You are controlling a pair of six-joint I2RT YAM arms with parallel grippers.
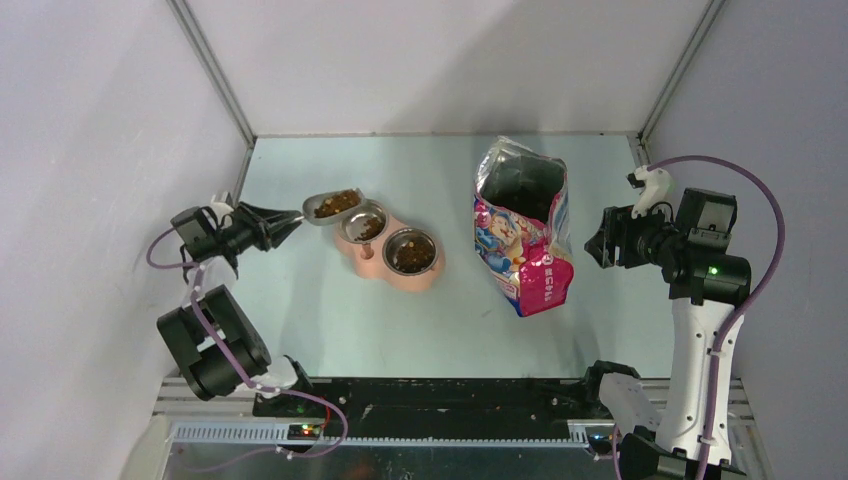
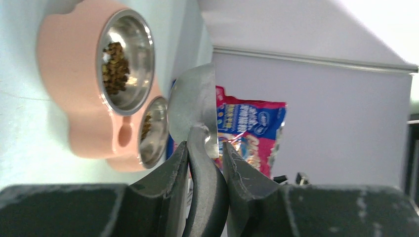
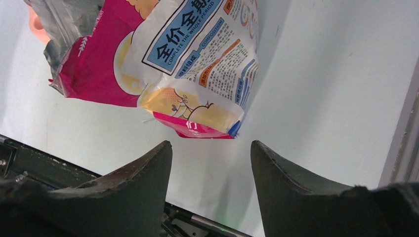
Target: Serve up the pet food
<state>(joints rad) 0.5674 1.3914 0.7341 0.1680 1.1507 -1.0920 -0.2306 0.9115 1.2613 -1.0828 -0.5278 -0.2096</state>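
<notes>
1. Left wrist view: the left gripper (image 2: 205, 148) is clamped tight on the dark handle of a grey metal scoop (image 2: 195, 106), one finger on each side.
2. Seen from above, the scoop's cup carries a load of the pet food (image 1: 340, 202), brown kibble heaped inside it. The cup sits at the far-left rim of a pink double feeder (image 1: 400, 281).
3. More kibble lies in both steel bowls (image 1: 410, 250) of the feeder, a shallow layer in each.
4. An opened cat-food bag (image 1: 520, 240) stands on the table (image 1: 330, 320) to the right of the feeder, apart from it.
5. Further right, the right gripper (image 1: 597, 243) is partly open and holds nothing. It hangs beside the bag without touching it.
</notes>
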